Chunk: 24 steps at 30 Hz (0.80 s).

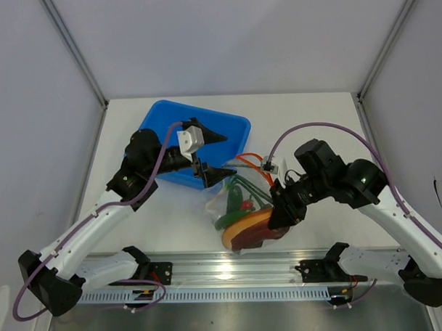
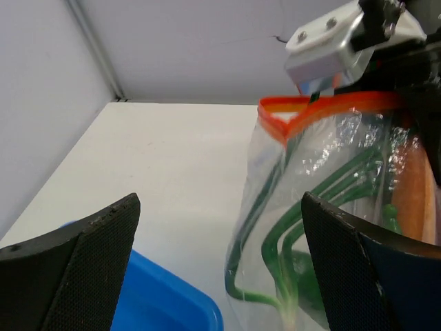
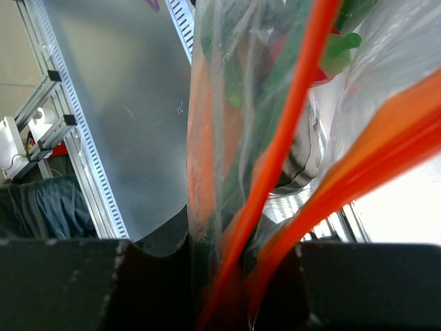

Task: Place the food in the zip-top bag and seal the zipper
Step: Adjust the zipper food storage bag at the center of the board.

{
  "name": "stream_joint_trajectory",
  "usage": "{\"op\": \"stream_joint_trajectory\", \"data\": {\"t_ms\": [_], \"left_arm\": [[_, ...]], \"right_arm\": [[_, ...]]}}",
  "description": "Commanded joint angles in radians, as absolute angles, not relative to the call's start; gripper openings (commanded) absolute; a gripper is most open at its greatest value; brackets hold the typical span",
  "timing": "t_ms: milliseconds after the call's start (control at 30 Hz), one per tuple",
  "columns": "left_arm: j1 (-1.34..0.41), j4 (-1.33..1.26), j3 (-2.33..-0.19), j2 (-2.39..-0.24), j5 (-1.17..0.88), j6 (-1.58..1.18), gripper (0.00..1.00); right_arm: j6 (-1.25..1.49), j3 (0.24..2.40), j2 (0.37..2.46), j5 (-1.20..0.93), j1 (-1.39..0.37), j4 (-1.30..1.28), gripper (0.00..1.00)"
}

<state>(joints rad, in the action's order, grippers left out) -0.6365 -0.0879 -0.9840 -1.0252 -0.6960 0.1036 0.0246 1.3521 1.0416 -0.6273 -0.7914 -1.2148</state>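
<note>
top view: left arm [image 1: 113,205] bends over the blue tray [image 1: 161,117], left gripper [image 1: 215,155] spread wide and empty, just beside the zip-top bag [image 1: 226,205]. right gripper [image 1: 283,215] pinches the bag mid-table, food [image 1: 252,226] inside.
left wrist: zipper [image 2: 324,107] parted above green onion [image 2: 275,241].
right wrist: jaws clamp bag and zipper.

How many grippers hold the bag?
1. The right gripper is shut on the bag at its zipper; the left gripper hangs open beside it, by the tray.
</note>
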Motion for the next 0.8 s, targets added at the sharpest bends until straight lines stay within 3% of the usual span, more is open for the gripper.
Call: {"op": "stream_joint_trajectory", "data": {"t_ms": [0, 133, 233, 500, 600, 700, 733, 767], "left_arm": [[-0.621, 0.062, -1.132, -1.09, -0.826, 0.173, 1.0], [-0.62, 0.208, -1.273, -1.25, -1.143, 0.199, 1.0], [-0.629, 0.215, -1.273, -1.273, -1.251, 0.209, 1.0], [-0.647, 0.342, -1.267, -1.292, -1.226, 0.299, 1.0], [-0.649, 0.279, -1.246, -1.293, -1.223, 0.244, 0.95], [-0.649, 0.311, -1.296, -1.334, -1.235, 0.216, 0.66], [-0.649, 0.33, -1.307, -1.345, -1.236, 0.215, 0.46], [-0.649, 0.336, -1.316, -1.35, -1.233, 0.204, 0.34]], "right_arm": [[0.005, 1.396, 1.043, -0.666, -0.81, -1.192, 0.0], [-0.02, 1.416, 1.071, -0.655, -0.822, -1.189, 0.0], [-0.031, 1.433, 1.089, -0.652, -0.831, -1.19, 0.0], [-0.038, 1.46, 1.114, -0.629, -0.831, -1.19, 0.0], [-0.034, 1.462, 1.118, -0.626, -0.831, -1.19, 0.0], [-0.025, 1.462, 1.124, -0.609, -0.831, -1.189, 0.0], [-0.022, 1.463, 1.126, -0.592, -0.831, -1.186, 0.0], [-0.017, 1.463, 1.127, -0.588, -0.831, -1.184, 0.0]]}}
